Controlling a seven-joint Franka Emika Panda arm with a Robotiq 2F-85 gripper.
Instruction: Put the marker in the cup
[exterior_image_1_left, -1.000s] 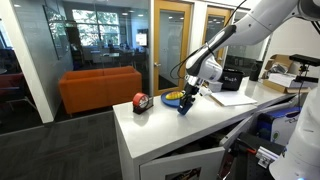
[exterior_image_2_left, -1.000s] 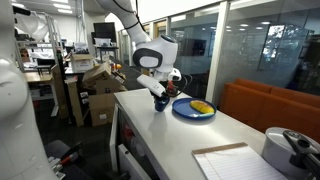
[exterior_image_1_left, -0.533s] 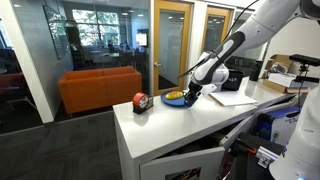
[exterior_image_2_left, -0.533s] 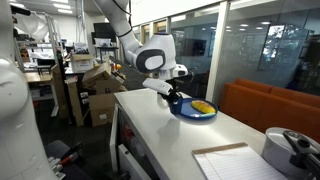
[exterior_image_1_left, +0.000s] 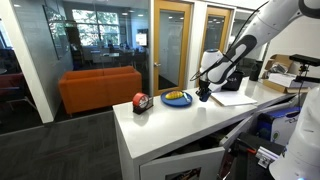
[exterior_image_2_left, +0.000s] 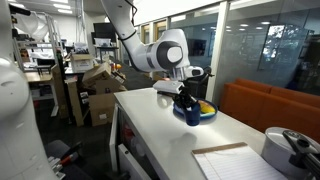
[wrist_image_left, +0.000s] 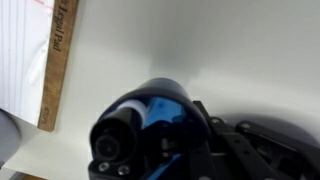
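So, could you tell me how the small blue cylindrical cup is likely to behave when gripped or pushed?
The small blue cylindrical cup looks rigid: its outline is round though the shut hand squeezes it. Its smooth-looking wall may be slippery. Being a cylinder, it would probably roll if tipped onto the smooth white table.

Small blue cylindrical cup, held in grip

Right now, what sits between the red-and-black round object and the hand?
The blue plate with yellow items, seen in an exterior view. The hand grips the blue cup.
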